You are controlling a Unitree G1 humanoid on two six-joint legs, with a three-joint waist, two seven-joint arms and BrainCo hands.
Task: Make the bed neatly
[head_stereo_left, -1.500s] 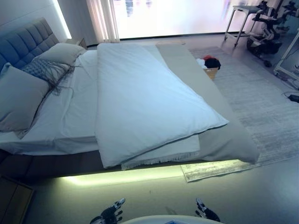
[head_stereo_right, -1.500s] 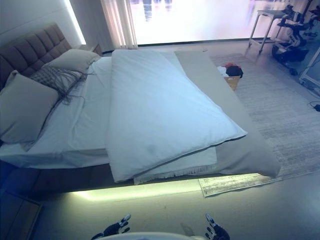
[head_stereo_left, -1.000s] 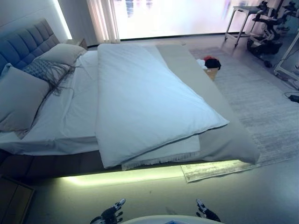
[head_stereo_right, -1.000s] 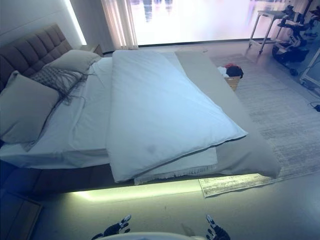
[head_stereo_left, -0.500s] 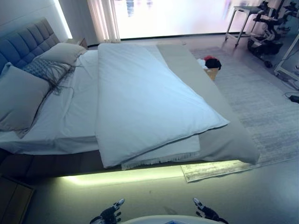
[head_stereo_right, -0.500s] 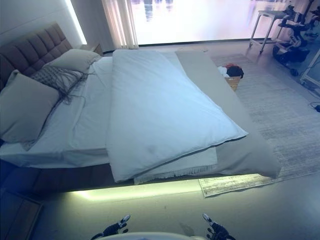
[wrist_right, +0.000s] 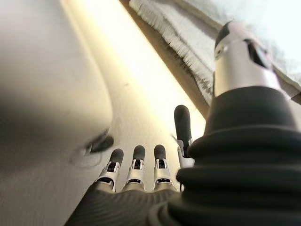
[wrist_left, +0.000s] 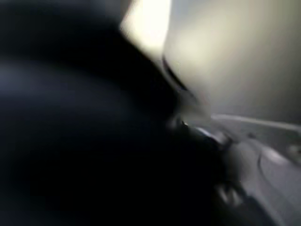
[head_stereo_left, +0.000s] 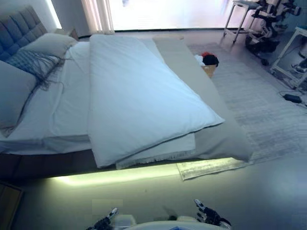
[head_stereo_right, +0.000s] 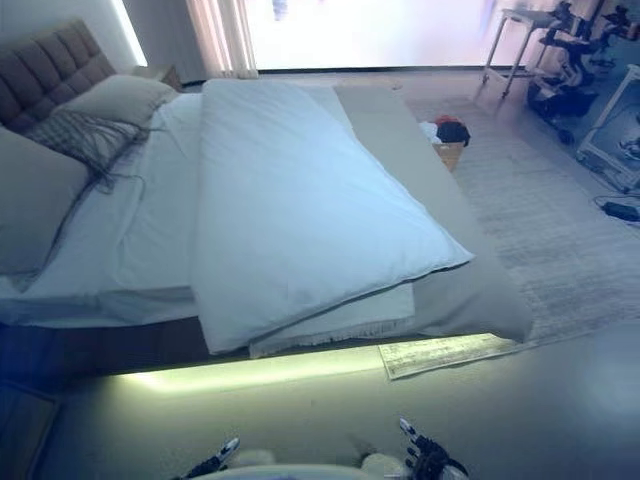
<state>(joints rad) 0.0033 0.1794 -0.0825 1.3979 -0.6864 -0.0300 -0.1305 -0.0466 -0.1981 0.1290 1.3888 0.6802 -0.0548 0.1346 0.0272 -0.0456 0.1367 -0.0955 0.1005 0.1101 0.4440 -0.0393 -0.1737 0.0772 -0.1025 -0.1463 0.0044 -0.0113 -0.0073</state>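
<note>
The bed's white duvet lies folded and skewed across the mattress, with its near corner hanging over the side. A beige blanket covers the foot end on the right. The white sheet is bare on the left, by two pillows and a grey fringed throw. Both hands hang low, well short of the bed. My left hand and right hand hold nothing. In the right wrist view the straight fingers hang over the floor near a fringed cloth edge.
A basket of clothes stands on a grey rug beyond the bed's foot end. A small table and equipment stand at the back right. A lit strip glows under the bed. A wooden nightstand is at the lower left.
The whole picture has shifted, so the camera moved; the bed now sits further left in view. Bedding is unchanged. Both hands stay low at the bottom edge.
</note>
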